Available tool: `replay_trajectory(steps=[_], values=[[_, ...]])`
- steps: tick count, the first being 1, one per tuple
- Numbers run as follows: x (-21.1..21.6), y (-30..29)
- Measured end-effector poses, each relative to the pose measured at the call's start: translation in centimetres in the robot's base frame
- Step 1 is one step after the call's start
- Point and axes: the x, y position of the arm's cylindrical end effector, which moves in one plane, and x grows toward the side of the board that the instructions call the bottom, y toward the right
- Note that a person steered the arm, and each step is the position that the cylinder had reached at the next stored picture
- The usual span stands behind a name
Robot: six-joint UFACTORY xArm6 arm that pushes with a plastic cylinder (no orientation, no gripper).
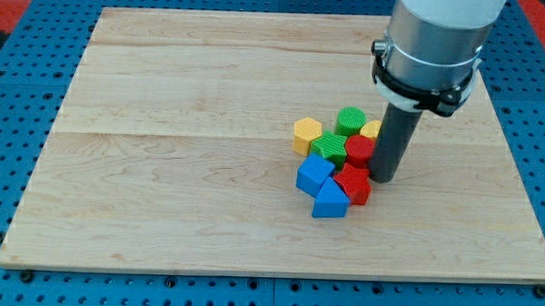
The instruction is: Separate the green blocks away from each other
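Two green blocks lie in a tight cluster right of the board's middle. A round green block (351,119) is at the cluster's top. A green block with a jagged outline (328,147) touches it from the lower left. A red block (359,151) sits against both. My tip (383,179) stands at the cluster's right edge, just right of the red block and below a yellow block (372,130) that the rod partly hides.
A yellow hexagonal block (307,135) is at the cluster's left. Two blue blocks (314,173) (330,200) and another red block (353,185) lie at its bottom. The wooden board (163,167) ends at a blue pegboard surround.
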Motion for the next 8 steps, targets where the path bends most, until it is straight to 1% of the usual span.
replay_trajectory(steps=[1, 2, 3, 4, 5, 6, 8], values=[[-2.4, 0.2], [-4.3, -1.5], [-6.7, -4.7], [-7.4, -6.4], [-4.8, -6.6], [-4.5, -6.1], [-1.5, -13.6]])
